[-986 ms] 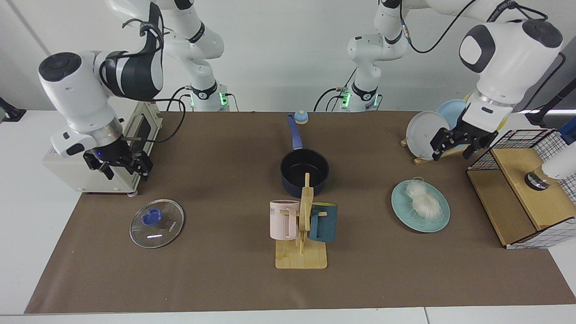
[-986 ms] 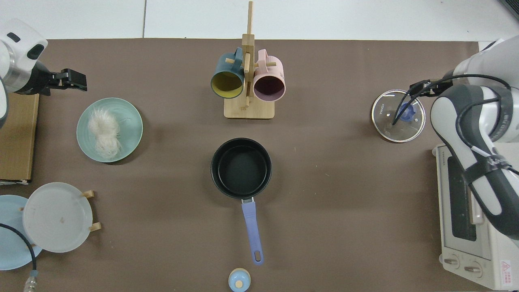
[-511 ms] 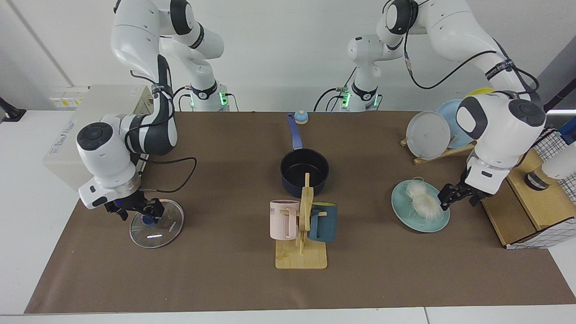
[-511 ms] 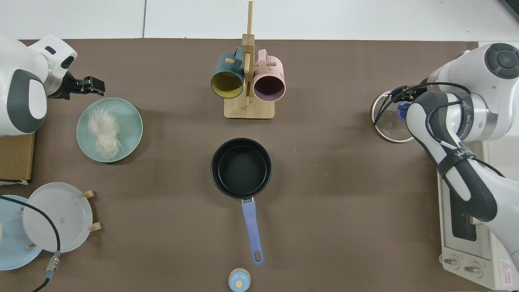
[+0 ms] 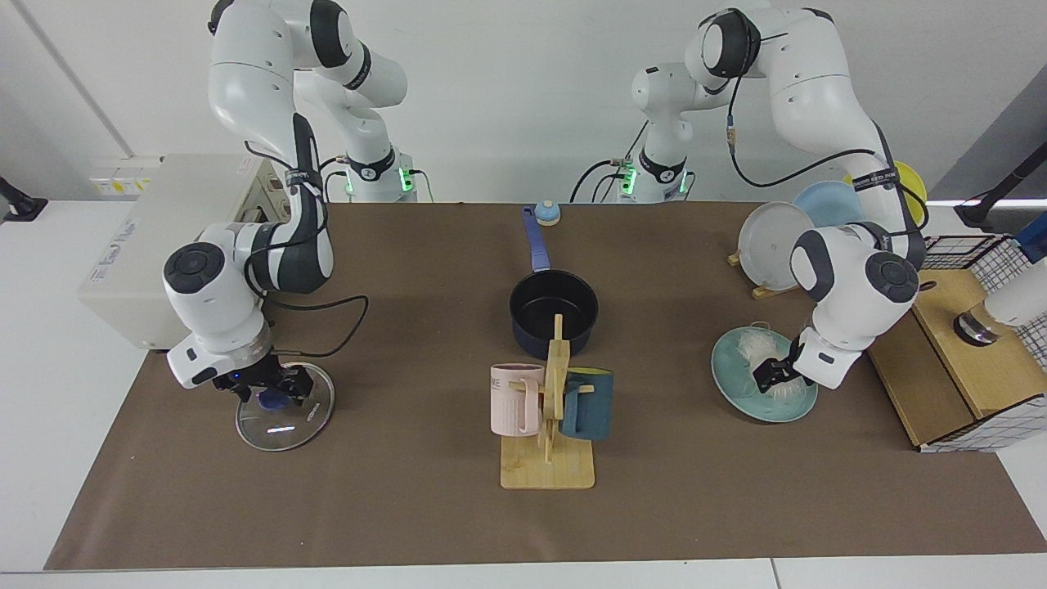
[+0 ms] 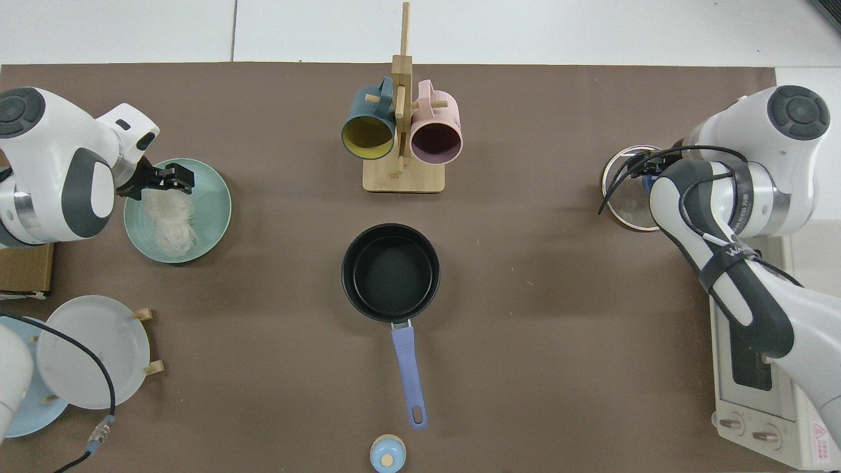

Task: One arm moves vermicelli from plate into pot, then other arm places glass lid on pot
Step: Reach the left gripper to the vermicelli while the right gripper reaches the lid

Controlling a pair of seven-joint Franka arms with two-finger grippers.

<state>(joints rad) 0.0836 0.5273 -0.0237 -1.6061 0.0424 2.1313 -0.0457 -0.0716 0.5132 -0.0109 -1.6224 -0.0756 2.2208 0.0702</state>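
Note:
The vermicelli (image 5: 765, 353) (image 6: 167, 220) lies as a white bundle on the light-teal plate (image 5: 736, 388) (image 6: 213, 213). My left gripper (image 5: 773, 376) (image 6: 167, 179) hangs open low over the bundle's near end. The dark navy pot (image 5: 532, 331) (image 6: 390, 272) stands empty mid-table, its blue handle pointing toward the arm bases. The glass lid (image 5: 286, 424) (image 6: 624, 207) lies flat on the mat. My right gripper (image 5: 271, 391) is down at the lid's blue knob, one finger on each side of it, still open. In the top view the right arm covers most of the lid.
A wooden mug tree (image 5: 550, 409) with a pink and a dark-teal mug stands just in front of the pot. A rack of upright plates (image 5: 777, 241), a wooden box with wire basket (image 5: 941, 360), a toaster oven (image 5: 139, 262) and a small blue bell (image 5: 546, 214) ring the mat.
Both arms came down from high up. The left gripper moved in over the plate to the vermicelli. The right gripper dropped onto the lid's knob.

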